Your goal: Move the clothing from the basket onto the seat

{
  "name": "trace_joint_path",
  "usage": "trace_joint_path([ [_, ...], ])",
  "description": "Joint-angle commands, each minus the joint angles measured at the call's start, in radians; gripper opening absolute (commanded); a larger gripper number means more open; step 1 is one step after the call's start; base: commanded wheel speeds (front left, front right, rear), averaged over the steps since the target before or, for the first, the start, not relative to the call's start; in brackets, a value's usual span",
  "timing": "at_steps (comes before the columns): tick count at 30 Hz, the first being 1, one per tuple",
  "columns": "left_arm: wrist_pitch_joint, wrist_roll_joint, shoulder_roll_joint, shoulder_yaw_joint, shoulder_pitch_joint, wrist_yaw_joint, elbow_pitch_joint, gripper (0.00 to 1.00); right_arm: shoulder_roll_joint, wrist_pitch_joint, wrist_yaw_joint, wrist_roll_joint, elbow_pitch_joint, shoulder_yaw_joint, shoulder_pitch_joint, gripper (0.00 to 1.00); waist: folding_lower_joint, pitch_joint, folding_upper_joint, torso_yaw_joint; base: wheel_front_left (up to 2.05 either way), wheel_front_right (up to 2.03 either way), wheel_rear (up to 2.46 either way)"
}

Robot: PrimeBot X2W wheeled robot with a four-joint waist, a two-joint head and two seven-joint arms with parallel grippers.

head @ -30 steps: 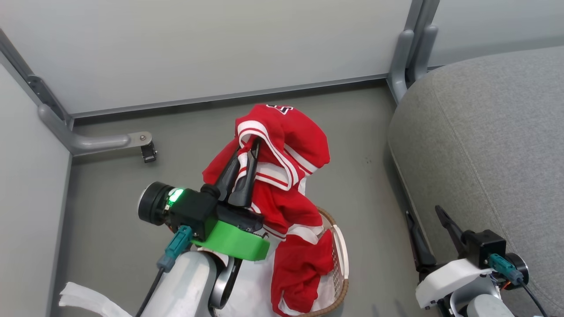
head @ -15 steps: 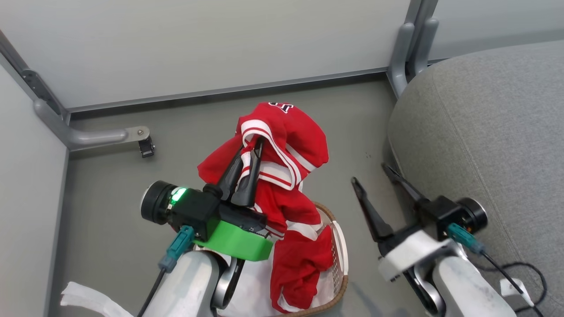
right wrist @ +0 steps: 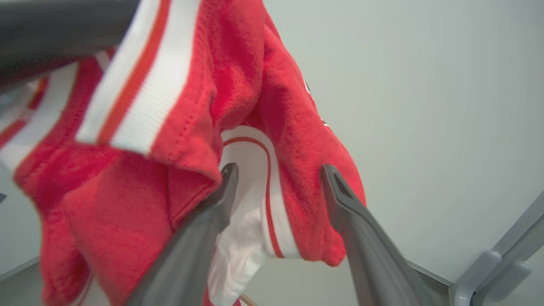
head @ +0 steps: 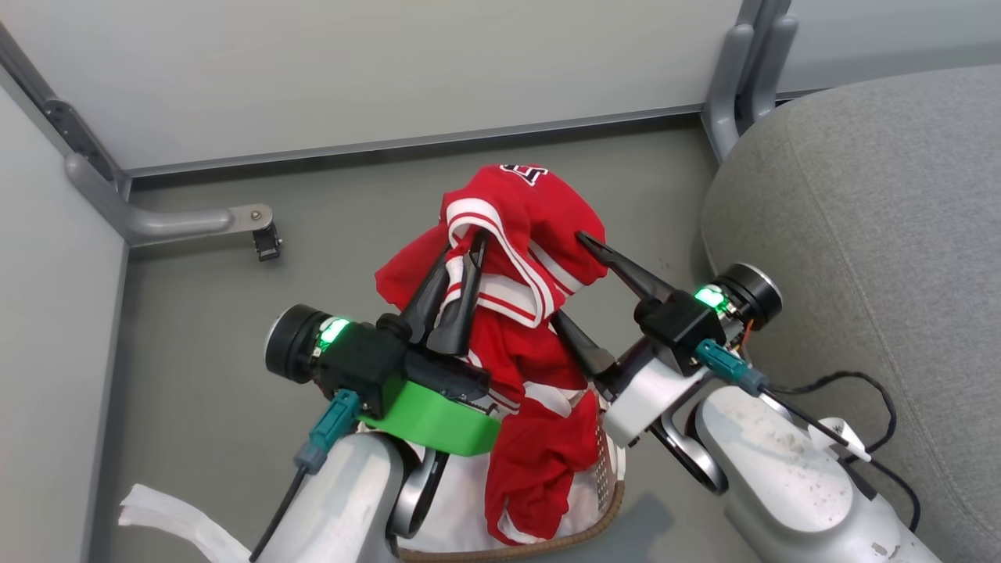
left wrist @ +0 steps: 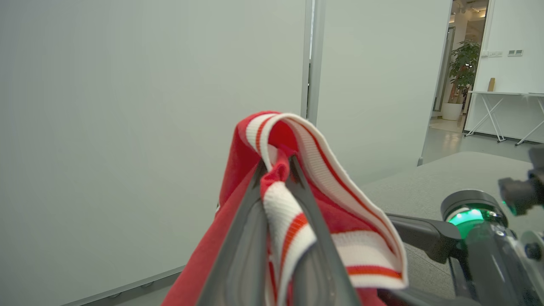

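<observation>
The left gripper [head: 463, 244] is clamped on the clothing [head: 539, 352], which is hung over the basket [head: 604, 469]. The pinched striped trim [left wrist: 280, 212] is shown plainly by the left wrist view. The right gripper [head: 567, 275] is spread around a red fold, seen clearly from its own wrist. The seat [head: 860, 234] is found at right.

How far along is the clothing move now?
Done: the clothing is lifted, though its lower end hangs in the basket. In hand: left gripper shut on the striped trim; right gripper open around a fold. Left: carry it to the seat, whose visible part holds no garment.
</observation>
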Motion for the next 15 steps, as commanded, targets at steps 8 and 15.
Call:
trace_joint_path([
  [8, -0.001, -0.022, 0.004, -0.034, -0.025, 0.01, 0.001, 0.0, 0.043, -0.002, -0.001, -0.08, 0.078, -0.022, -0.066, 1.0, 0.0, 0.014, 0.0, 0.022, 0.0, 0.0, 0.0],
  [15, -0.001, -0.031, 0.004, -0.052, -0.03, 0.005, 0.004, 0.0, 0.064, -0.002, -0.001, -0.111, 0.15, -0.035, -0.1, 1.0, 0.0, 0.013, 0.0, 0.035, 0.0, 0.0, 0.0],
])
